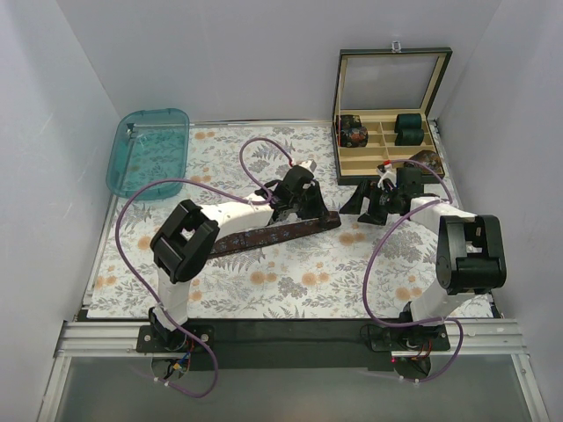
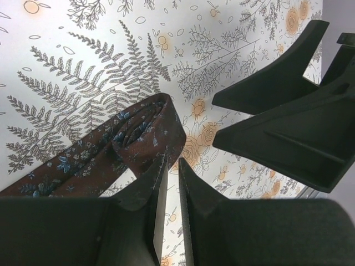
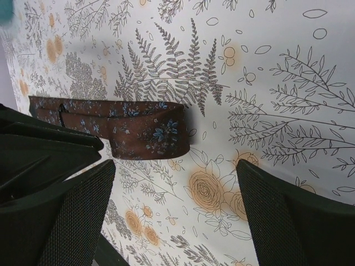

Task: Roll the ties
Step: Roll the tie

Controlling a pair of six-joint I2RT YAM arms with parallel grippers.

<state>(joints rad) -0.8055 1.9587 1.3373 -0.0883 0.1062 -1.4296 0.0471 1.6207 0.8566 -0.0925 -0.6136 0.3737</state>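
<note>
The dark brown dotted tie (image 1: 264, 236) lies flat as a long diagonal strip on the floral cloth, its right end folded over into a small loop (image 2: 138, 133). My left gripper (image 1: 310, 207) sits at that folded end. In the left wrist view its fingers (image 2: 172, 163) stand almost together with a thin slit of cloth showing between them; the tie lies against the left fingertip, not between the fingers. My right gripper (image 1: 366, 207) is wide open just right of the tie's end, which shows in its view (image 3: 144, 130); nothing is between its fingers (image 3: 175, 188).
An open wooden box (image 1: 387, 145) stands at the back right, holding teal-green rolls (image 1: 409, 128) and a dark patterned roll (image 1: 354, 134). A teal plastic tray (image 1: 149, 151) sits at the back left. The right gripper's fingers (image 2: 277, 111) loom close to my left gripper.
</note>
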